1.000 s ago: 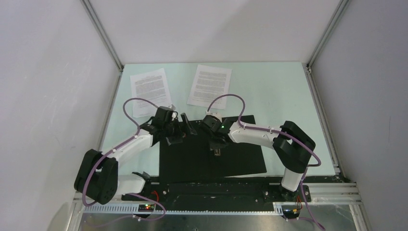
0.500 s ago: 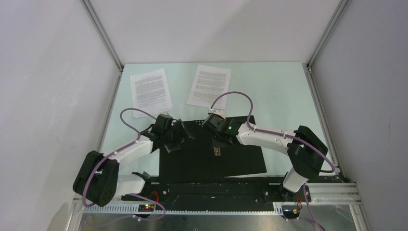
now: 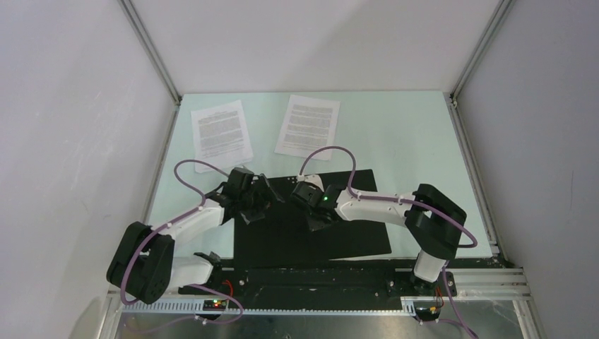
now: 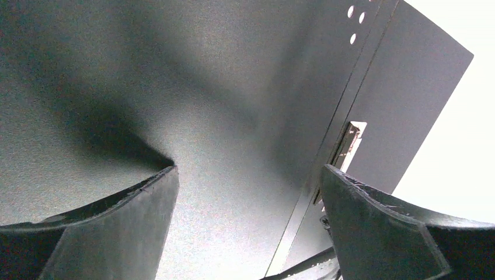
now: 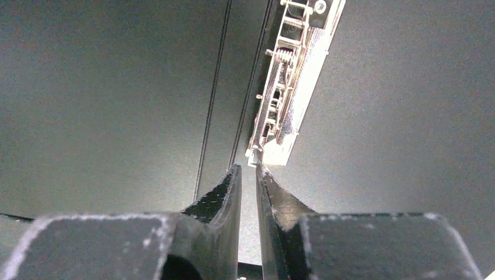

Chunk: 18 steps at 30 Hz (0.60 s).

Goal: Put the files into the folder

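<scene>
Sheets: two, white with dense black print, flat on the far part of the table (image 3: 410, 134), side by side and apart; left sheet (image 3: 221, 134), right sheet (image 3: 307, 126); both outside the folder.
Folder: one (image 3: 353, 226), lying open with the black inside up, on the near middle of the table, its far edge near the sheets but clear of them.
Clip: one, metal (image 5: 292, 87), fixed along the fold between the two covers; also seen from the left wrist (image 4: 348, 143).
Holes: three small round ones (image 4: 356, 23) by the fold at the folder's edge.
Inside the folder: the clip only, on bare black covers.
Left gripper (image 3: 265, 194): fingers spread wide (image 4: 248, 169), gripping nothing, above the far part of the left cover.
Right gripper (image 3: 316, 219): fingers almost closed, a thin slit between them (image 5: 249, 169), tips right at the end of the clip; touching or pinching it, cannot tell.
</scene>
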Motion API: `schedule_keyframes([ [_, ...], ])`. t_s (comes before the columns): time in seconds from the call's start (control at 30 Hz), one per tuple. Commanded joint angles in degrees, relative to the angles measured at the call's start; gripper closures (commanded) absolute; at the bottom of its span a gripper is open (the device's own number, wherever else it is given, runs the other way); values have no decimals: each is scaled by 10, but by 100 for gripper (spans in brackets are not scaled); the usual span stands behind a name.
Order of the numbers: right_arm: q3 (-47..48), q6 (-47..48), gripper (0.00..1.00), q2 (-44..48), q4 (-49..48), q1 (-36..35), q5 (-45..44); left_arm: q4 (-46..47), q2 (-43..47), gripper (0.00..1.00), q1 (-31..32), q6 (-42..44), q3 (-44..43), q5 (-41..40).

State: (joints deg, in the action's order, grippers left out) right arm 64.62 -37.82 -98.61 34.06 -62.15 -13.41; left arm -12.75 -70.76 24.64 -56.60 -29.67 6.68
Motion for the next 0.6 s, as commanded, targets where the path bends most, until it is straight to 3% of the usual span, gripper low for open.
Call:
schedule_keyframes([
  [0.0, 9, -17, 80, -12, 20, -10, -37, -24, 5, 2, 1, 0, 19, -43],
  [0.57, 23, -21, 78, -30, 10, -17, -49, -25, 0, 2, 1, -4, 19, -46],
])
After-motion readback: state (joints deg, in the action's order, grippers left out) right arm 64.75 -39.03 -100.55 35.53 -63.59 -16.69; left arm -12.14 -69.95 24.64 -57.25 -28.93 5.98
